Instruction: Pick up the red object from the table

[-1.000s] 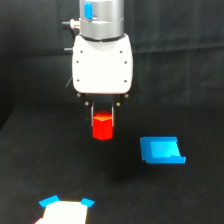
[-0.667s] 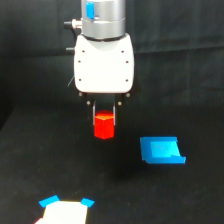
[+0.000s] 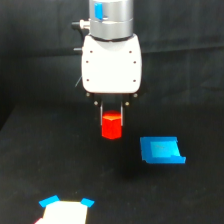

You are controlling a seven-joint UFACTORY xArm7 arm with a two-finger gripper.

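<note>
One red object [image 3: 111,125], held clear of the table [image 3: 60,165].
Gripper [image 3: 112,120] fingers [image 3: 102,111] pinched it at both sides; a flat blue piece [image 3: 161,150] lay on the exterior view's right.

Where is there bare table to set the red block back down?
The red object sits between the gripper fingers. Bare table spreads across the exterior view's left, bordered below by the white card with blue corners. The strip between block and blue piece is narrower. The bottom right also looks free.
</note>
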